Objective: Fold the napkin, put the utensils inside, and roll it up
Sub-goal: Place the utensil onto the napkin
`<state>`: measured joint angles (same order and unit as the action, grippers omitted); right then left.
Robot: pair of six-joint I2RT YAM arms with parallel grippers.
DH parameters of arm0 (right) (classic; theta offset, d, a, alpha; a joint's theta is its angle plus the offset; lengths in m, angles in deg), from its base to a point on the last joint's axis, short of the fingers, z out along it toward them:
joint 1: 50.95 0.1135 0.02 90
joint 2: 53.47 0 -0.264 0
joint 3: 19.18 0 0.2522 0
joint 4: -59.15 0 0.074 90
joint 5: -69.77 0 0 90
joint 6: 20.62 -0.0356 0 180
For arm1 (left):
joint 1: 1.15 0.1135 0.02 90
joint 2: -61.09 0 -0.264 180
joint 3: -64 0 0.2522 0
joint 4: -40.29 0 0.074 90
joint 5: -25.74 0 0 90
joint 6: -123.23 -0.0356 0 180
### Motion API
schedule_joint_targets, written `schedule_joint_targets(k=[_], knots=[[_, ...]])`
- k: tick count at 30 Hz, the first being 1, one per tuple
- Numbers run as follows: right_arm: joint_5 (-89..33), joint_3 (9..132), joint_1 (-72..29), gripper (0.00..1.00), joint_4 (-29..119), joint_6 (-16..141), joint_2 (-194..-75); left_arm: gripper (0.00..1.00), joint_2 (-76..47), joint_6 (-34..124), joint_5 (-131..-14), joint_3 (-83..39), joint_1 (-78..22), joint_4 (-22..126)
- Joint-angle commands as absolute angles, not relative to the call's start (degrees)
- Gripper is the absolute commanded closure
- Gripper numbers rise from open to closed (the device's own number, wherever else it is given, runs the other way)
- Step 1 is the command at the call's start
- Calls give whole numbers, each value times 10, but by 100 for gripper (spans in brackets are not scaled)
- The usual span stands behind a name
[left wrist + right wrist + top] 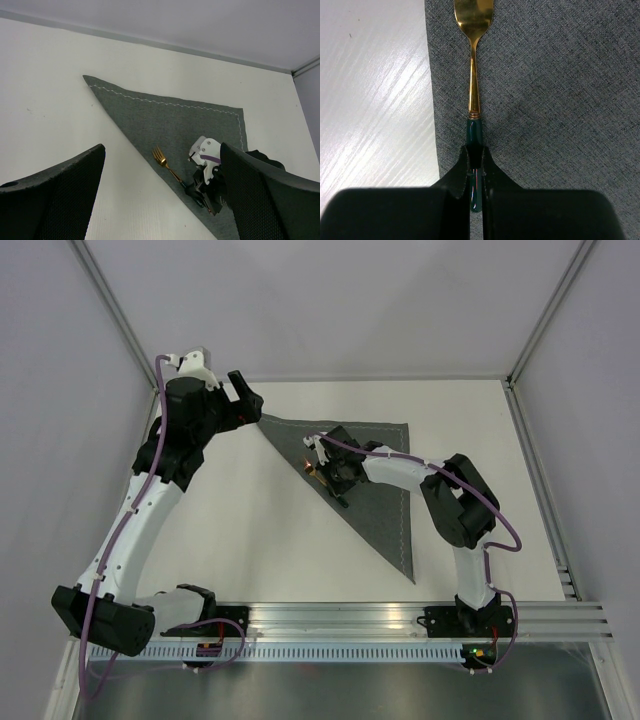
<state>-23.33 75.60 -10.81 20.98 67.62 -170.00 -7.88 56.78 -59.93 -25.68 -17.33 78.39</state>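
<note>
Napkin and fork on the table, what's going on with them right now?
The napkin is folded into a triangle on the table. The right gripper is shut on the fork by its dark handle, holding it over the cloth beside the long folded edge. The left gripper is open and empty near the napkin's far left corner.
</note>
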Motion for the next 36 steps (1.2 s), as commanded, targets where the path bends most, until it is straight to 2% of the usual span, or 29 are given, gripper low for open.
schedule_joint_targets(k=[1,19,23,27,36], knots=[[-237,768,-103,100,205,665,-1693,0,-82,576,-605,-278,-171,785],[-238,772,-103,100,204,662,-1706,0,-83,575,-606,-275,-171,784],[-242,771,-103,88,202,664,-1699,0,-83,575,-607,-275,-171,784],[-246,772,-103,69,199,667,-1687,0,-82,572,-607,-277,-171,783],[-244,796,-103,45,182,674,-1640,0,-77,551,-634,-276,-170,762]])
